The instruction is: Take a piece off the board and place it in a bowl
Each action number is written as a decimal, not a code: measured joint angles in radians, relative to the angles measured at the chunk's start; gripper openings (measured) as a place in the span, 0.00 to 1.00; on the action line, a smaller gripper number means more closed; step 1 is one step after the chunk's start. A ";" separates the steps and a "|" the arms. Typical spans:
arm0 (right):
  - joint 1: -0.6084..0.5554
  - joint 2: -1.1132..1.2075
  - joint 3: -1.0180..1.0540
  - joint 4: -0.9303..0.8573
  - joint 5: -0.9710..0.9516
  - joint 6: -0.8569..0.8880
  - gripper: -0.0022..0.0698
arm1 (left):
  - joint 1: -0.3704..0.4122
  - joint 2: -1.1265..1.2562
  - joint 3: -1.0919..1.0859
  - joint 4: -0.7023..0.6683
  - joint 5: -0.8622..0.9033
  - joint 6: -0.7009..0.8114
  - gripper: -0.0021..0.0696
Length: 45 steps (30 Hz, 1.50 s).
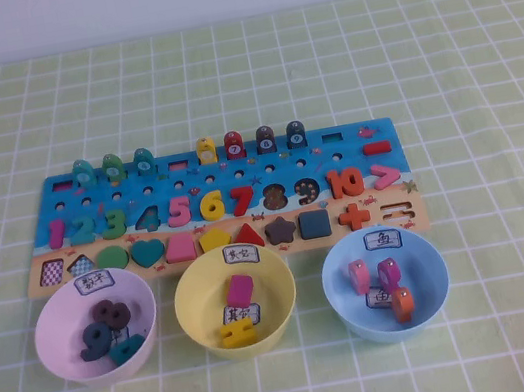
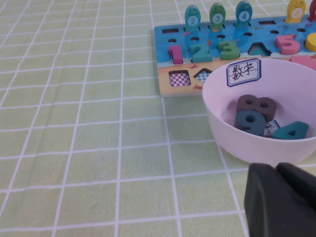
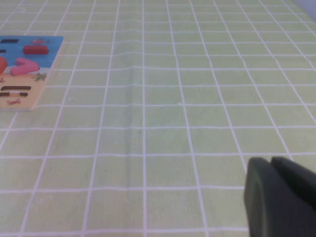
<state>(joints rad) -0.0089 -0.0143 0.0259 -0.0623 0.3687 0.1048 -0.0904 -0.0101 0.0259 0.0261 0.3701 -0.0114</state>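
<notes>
Board (image 1: 219,209) at table centre; piece (image 1: 295,133) stands on its 12 o'clock edge (right end of the peg row). Bowl (image 1: 386,282) lies at the board's 5 o'clock, touching it.

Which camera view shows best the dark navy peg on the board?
The high view: the dark navy peg stands whole at the right end of the peg row on the board. The left wrist view, beside the left gripper, cuts the row off before it. The right wrist view, behind the right gripper, shows only the board's corner.

Left gripper (image 2: 282,197) low over table, fingers together (nothing held). Right gripper (image 3: 279,195) likewise, fingers together.
</notes>
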 joint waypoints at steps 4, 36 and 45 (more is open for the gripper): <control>0.000 0.000 0.000 0.000 0.000 0.000 0.01 | 0.000 0.000 0.000 0.000 0.000 0.000 0.02; 0.000 0.000 0.000 1.176 -0.126 -0.350 0.01 | 0.000 0.000 0.000 0.000 0.000 0.000 0.02; 0.000 0.347 -0.311 0.750 0.181 -0.389 0.01 | 0.000 0.000 0.000 0.000 0.000 0.000 0.02</control>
<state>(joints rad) -0.0089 0.3323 -0.2850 0.6873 0.5498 -0.2843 -0.0904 -0.0101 0.0259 0.0261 0.3701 -0.0114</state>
